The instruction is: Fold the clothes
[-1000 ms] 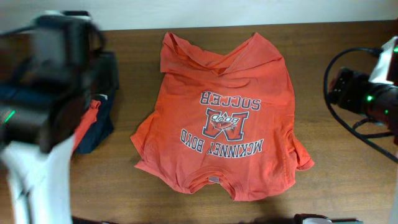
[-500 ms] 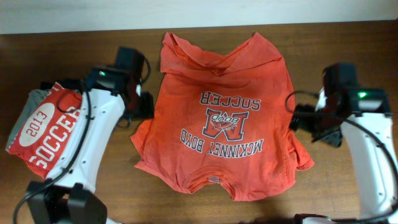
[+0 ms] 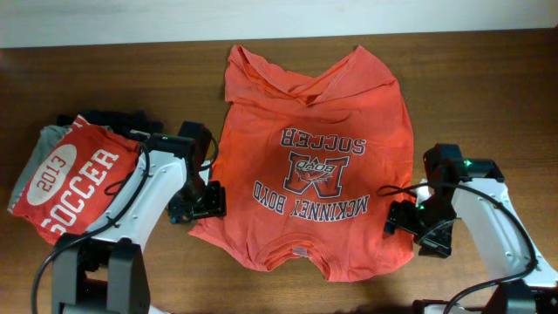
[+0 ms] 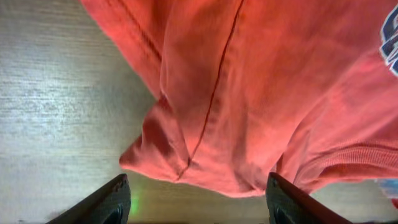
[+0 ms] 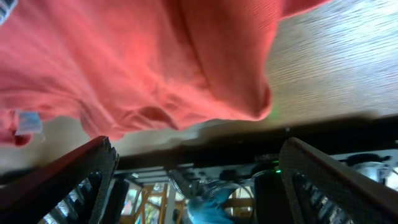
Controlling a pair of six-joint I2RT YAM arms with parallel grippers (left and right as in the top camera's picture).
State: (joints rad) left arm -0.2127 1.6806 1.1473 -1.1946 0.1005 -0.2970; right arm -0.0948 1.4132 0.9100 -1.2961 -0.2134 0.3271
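Wooden table [image 3: 471, 105]: T-shirt [image 3: 314, 157] sleeves just ahead of left gripper [image 4: 198, 185], right gripper [image 5: 198, 146], both spread wide

a brown wooden table [image 3: 488, 105] carries an orange-red t-shirt [image 3: 314, 113] spread at centre, print up, collar toward the near edge; at left lies a folded red "2013 soccer" shirt [image 3: 74, 179] over grey cloth [image 3: 23, 179].

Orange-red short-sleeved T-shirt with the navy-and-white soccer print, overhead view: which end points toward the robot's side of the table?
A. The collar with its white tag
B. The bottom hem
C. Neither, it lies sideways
A: the orange-red short-sleeved T-shirt lies spread out with its white neck tag at the near edge, and its navy-and-white chest print reads upside down from overhead.
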